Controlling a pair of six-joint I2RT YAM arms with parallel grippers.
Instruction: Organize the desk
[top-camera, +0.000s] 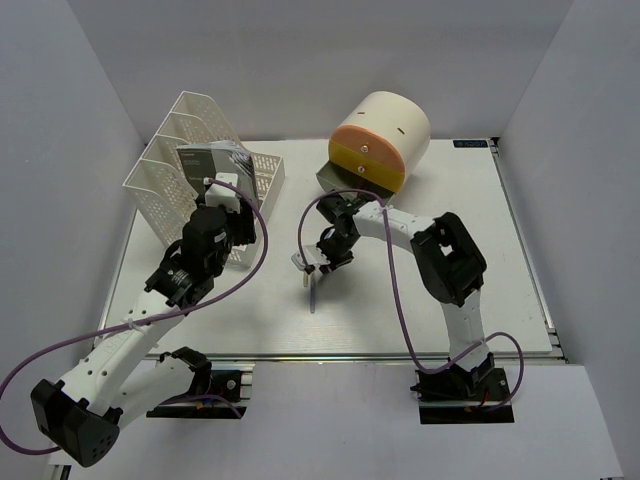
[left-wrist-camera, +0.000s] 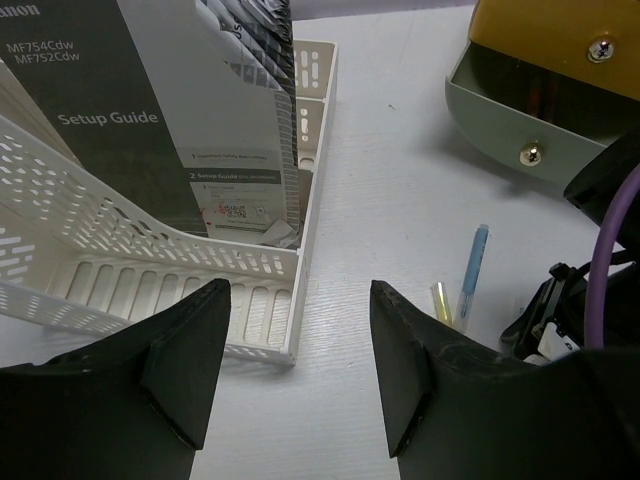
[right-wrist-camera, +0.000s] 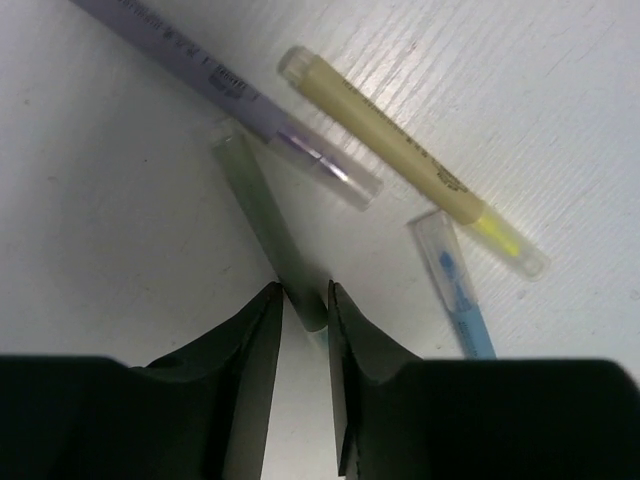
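Right tool (right-wrist-camera: 305, 305): narrow, fingers (right-wrist-camera: 262, 340) pressed on either side of the near end of a pale green pen (right-wrist-camera: 265, 225), gripped low against the white surface (top-camera: 450, 290). Rest of the green pen stretched ahead of the tool and slightly left. Just beyond its far tip, a purple pen (right-wrist-camera: 200, 72) slanted across, clear cap end close beside the green one. Ahead and to the right of the tool, a yellow highlighter (right-wrist-camera: 400, 150), likewise slanted. Just beside the right fingertip, a blue highlighter (right-wrist-camera: 455, 285) with a clear cap. All four flat on the surface, close together.

Left tool (left-wrist-camera: 300, 370): spread wide, nothing between the fingers (left-wrist-camera: 190, 370), poised above bare surface. Ahead and to its left, a white mesh file rack (left-wrist-camera: 250, 265), with a dark "Setup Guide" booklet (left-wrist-camera: 110, 130) upright in one compartment. Ahead and to its right, a round cream drawer unit (top-camera: 395, 120) with orange and yellow fronts, and a grey-green drawer (left-wrist-camera: 510, 110) standing open at the bottom. Between that drawer and the left tool, the blue and yellow highlighters, with the right arm close by.

Surface: directly beneath both tools, flat and white, walled in grey-white at the back and both sides.
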